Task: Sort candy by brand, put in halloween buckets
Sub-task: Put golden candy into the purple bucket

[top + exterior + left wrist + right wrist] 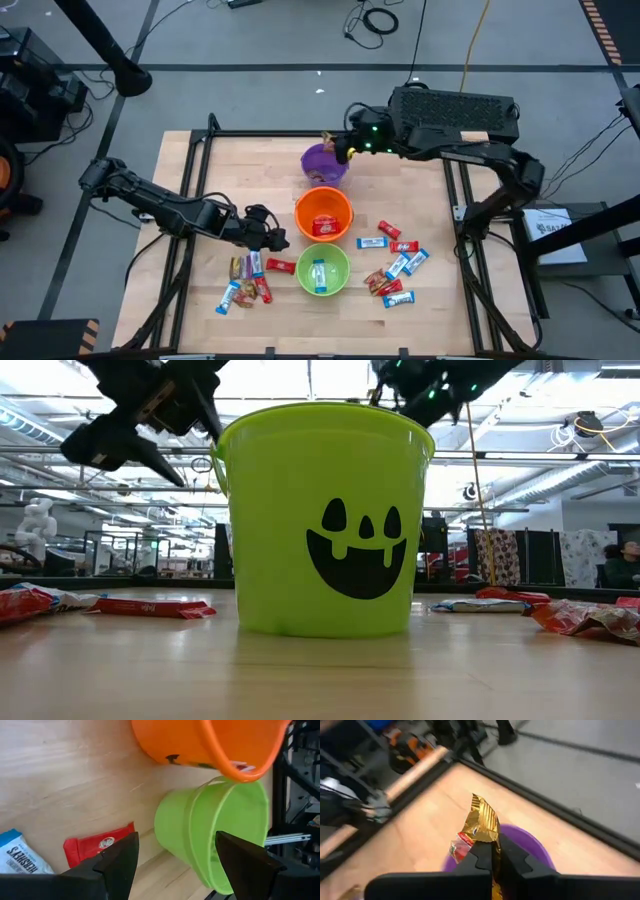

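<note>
Three halloween buckets stand in a row down the table's middle: purple (325, 165) farthest, orange (323, 213), green (322, 268) nearest. Over the purple bucket's (532, 845) far rim, my right gripper (341, 149) is shut on a gold-wrapped candy (481, 826). My left gripper (277, 240) hangs open left of the orange and green buckets, touching nothing. In its wrist view the green bucket (215, 835) and a red candy (97, 847) show beyond its fingers (122, 857). The orange bucket holds red candy, the green one blue-and-white candy. My right gripper pinches the gold candy by one end (490, 845) between its two shut fingers. The fingers come from the table's right, slanting down. The rest of the wrapper sticks out past the fingertips, lifted clear above the purple bucket.
Loose candy lies in two groups: several bars (245, 280) left of the green bucket with a red one (280, 266) beside it, and several (395, 265) to the right. A black rail frame (190, 180) borders the tabletop.
</note>
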`<state>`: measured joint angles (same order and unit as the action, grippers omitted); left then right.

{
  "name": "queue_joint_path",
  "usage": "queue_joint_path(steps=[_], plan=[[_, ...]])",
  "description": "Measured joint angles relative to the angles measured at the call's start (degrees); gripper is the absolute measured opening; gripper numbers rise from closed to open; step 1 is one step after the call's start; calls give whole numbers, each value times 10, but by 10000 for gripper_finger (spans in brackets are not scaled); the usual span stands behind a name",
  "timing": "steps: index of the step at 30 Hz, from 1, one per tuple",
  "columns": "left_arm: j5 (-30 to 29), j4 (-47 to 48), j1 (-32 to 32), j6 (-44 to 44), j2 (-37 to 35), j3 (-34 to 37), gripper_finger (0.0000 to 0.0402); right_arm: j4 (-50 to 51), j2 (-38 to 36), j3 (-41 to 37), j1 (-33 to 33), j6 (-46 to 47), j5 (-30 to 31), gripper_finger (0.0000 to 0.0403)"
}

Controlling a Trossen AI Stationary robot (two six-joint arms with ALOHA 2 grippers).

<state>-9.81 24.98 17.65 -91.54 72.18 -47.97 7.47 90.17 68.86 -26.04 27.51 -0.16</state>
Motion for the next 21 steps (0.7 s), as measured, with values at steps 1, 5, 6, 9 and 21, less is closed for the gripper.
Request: queue_joint_path(steps=[1, 5, 6, 9, 21], plan=[[-6, 1, 0, 2, 0, -3, 270, 2, 11, 0, -3, 3, 1, 2], [-19, 38, 0, 3, 0, -23, 270, 5, 43, 0, -3, 6, -4, 37], [-19, 51, 0, 3, 0, -28, 270, 5, 48, 0, -2, 14, -9, 52], [-19, 88, 0, 5, 0, -38, 270, 6, 57, 0, -3, 37, -30, 102], [215, 91, 18, -36, -2, -40, 270, 9, -52, 34, -11, 30, -155, 242]])
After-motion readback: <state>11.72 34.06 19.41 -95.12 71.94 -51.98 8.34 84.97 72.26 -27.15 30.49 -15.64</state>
